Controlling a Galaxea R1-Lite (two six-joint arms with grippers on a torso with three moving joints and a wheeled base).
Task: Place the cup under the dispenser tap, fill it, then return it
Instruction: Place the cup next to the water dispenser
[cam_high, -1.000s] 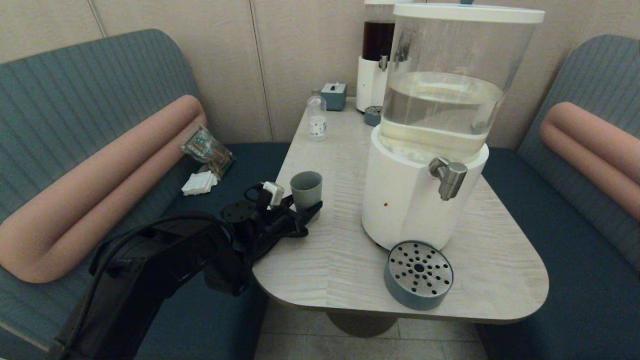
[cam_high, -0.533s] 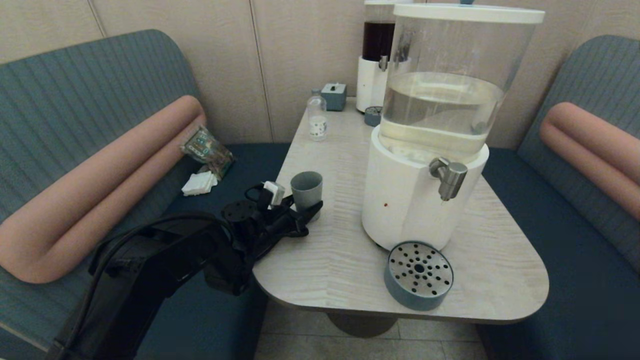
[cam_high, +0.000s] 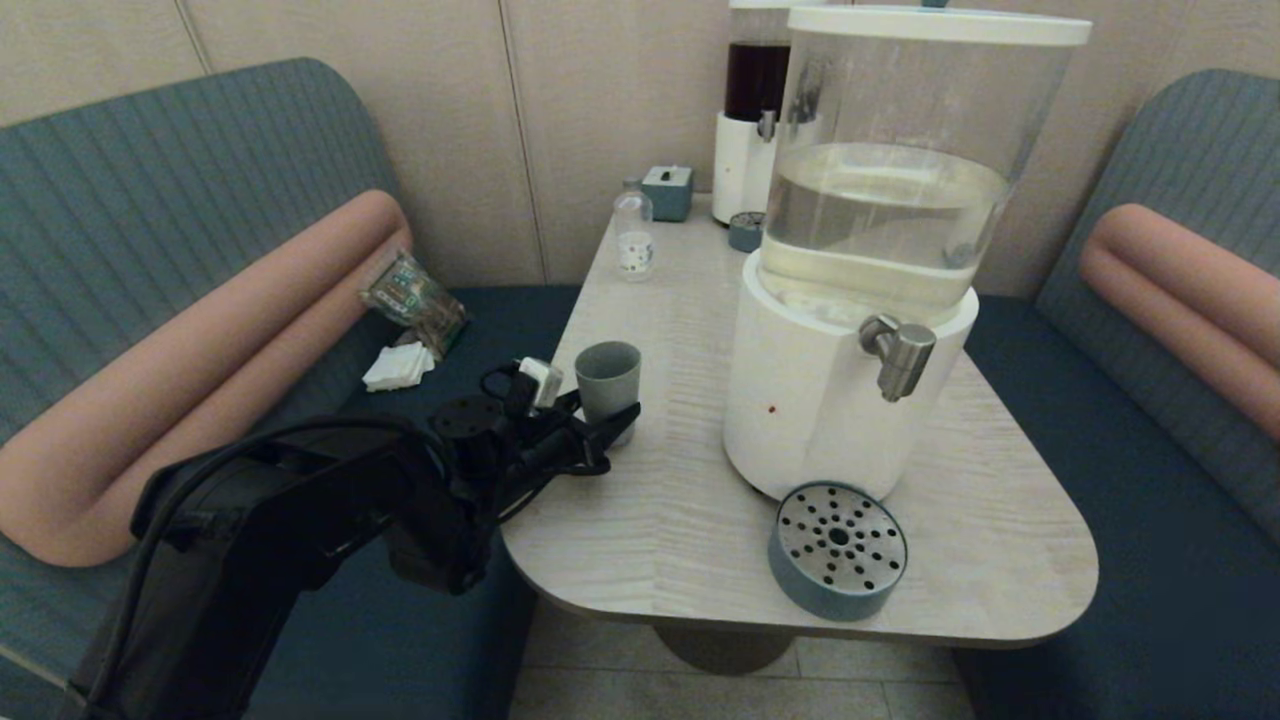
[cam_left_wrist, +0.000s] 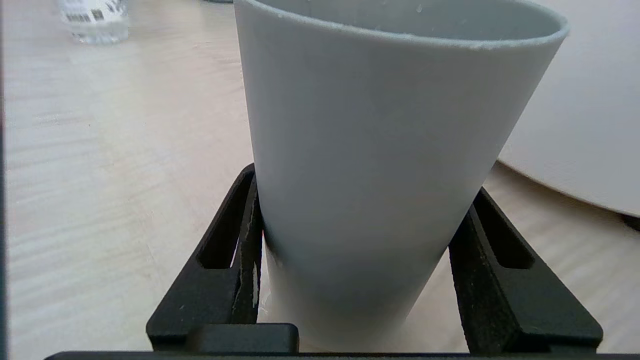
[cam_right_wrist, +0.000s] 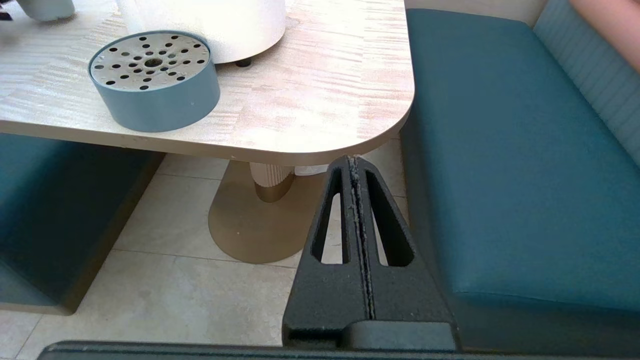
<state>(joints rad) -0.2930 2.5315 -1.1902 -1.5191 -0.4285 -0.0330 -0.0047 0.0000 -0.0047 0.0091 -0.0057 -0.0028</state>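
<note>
left gripper (cam_high: 612, 422) low at the table's left edge, its black fingers (cam_left_wrist: 235, 260) set either side of the small matte grey-blue tapered cup (cam_high: 608, 388). in the left wrist view both fingers press against the lower wall of the cup (cam_left_wrist: 380, 165), one on each side: grasping it near the base. cup upright, open mouth up; cannot tell whether its bottom touches the pale wood-grain table (cam_high: 690, 500) or is just off it.

beyond the fingers, past the cup, the big dispenser with white round base and clear tank of pale liquid (cam_high: 860, 300). its short brushed-steel cylindrical tap (cam_high: 900, 355) sticks out from the front of the base, above the drip tray, well apart from the cup. round grey-blue drip tray with perforated metal top (cam_high: 838, 550) sits on the table just in front of the dispenser base, below and a little short of the tap, with no cup on it.

further out from the fingertips, toward the wall: small clear bottle with white label (cam_high: 634, 235), then a narrow dispenser with dark liquid (cam_high: 752, 110).

right gripper (cam_right_wrist: 356, 165) parked below the table's corner beside the teal bench seat (cam_right_wrist: 500, 150), fingers clenched together on nothing, pointing toward the table's gold pedestal foot (cam_right_wrist: 250, 225).
</note>
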